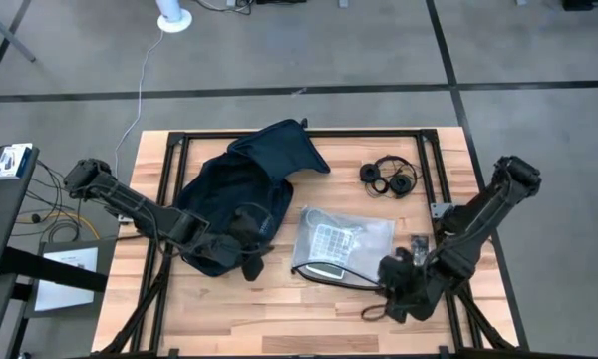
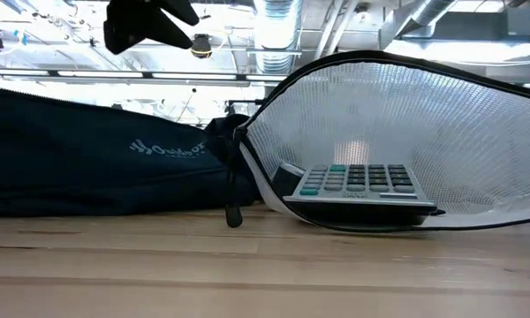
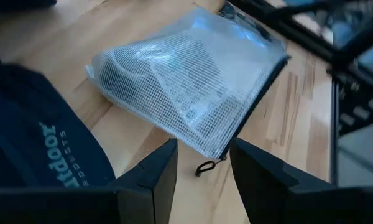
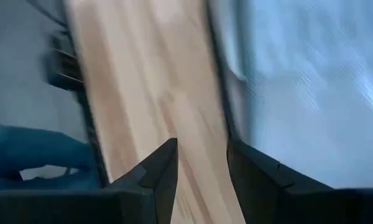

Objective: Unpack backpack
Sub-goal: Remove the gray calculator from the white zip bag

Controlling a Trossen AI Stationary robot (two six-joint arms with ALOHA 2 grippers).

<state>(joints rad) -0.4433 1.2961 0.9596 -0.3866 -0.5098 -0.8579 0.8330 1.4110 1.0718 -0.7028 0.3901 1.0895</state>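
The dark navy backpack [image 1: 237, 194] lies slumped on the table's left half, its flap [image 1: 284, 150] toward the far edge. Right of it, a clear mesh pouch [image 1: 341, 244] holding a calculator [image 2: 358, 184] lies flat on the wood. My left gripper [image 3: 202, 146] hovers open over the backpack's near right edge [image 1: 241, 239], pointing toward the pouch [image 3: 186, 87], with nothing between its fingers. My right gripper [image 4: 202, 146] stands open above bare wood just off the pouch's near right corner [image 1: 391, 277].
Black headphones [image 1: 389, 178] lie at the far right of the table. A black metal frame [image 1: 434, 160] runs around the tabletop. The pouch's zip pull [image 2: 234, 215] hangs down to the wood. Bare wood shows along the near edge [image 1: 299, 324].
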